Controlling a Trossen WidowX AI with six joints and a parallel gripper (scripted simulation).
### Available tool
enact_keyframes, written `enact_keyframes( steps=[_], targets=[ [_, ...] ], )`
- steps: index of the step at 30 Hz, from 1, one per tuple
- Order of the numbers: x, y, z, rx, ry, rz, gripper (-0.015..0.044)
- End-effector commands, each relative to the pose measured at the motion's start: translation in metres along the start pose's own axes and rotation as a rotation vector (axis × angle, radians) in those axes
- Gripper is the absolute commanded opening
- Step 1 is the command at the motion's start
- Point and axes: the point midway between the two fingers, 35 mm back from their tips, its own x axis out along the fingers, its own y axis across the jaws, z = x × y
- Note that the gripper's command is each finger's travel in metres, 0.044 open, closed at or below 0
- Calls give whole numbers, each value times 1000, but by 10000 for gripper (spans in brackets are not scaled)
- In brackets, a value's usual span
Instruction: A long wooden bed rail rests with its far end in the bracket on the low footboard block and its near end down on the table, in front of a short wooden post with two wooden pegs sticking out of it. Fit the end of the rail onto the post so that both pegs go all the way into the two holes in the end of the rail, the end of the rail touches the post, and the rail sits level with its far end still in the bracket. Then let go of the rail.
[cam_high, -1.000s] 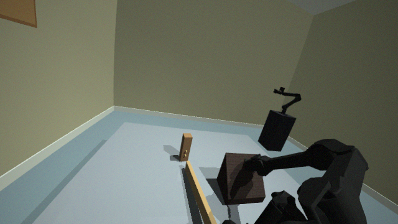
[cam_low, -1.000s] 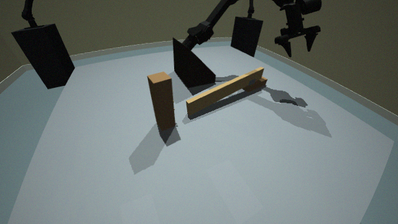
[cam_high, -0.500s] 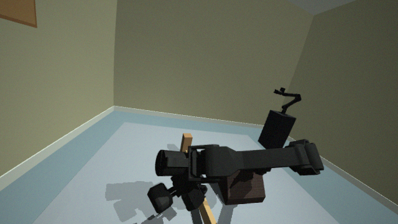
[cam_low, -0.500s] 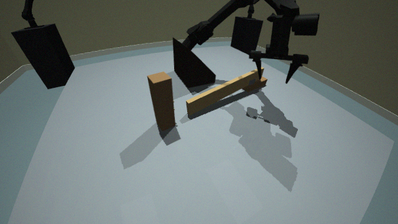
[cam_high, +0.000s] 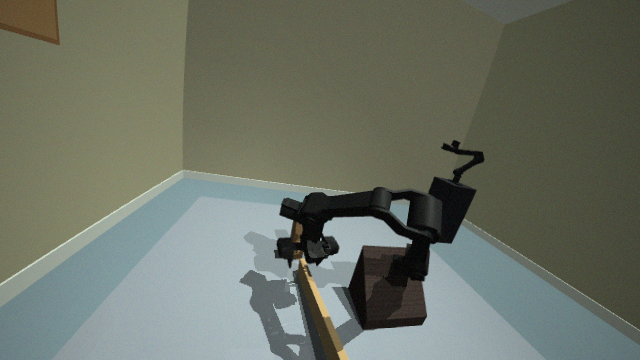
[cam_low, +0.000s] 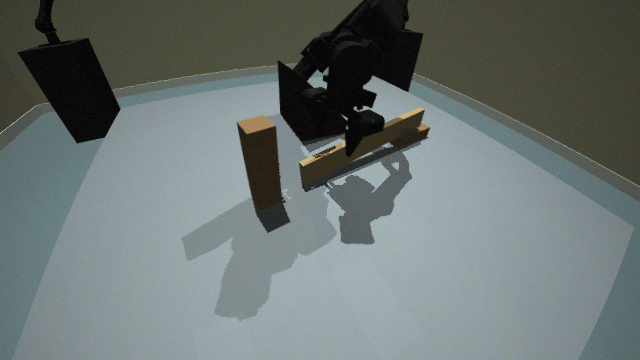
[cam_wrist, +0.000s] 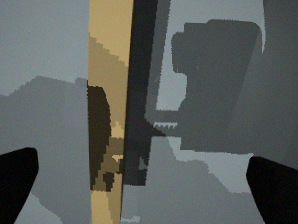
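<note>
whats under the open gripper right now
The rail runs lengthwise beneath the open gripper, nearer one finger, untouched. Beside it lie table and shadow. The rail's underside is hidden.
</note>
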Motion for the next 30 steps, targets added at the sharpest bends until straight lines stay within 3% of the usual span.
enact_keyframes(
  steps=[1,30],
  targets=[
    [7,19,-7,38,-45,14,440],
    [49,19,-6,39,-44,14,440]
  ],
)
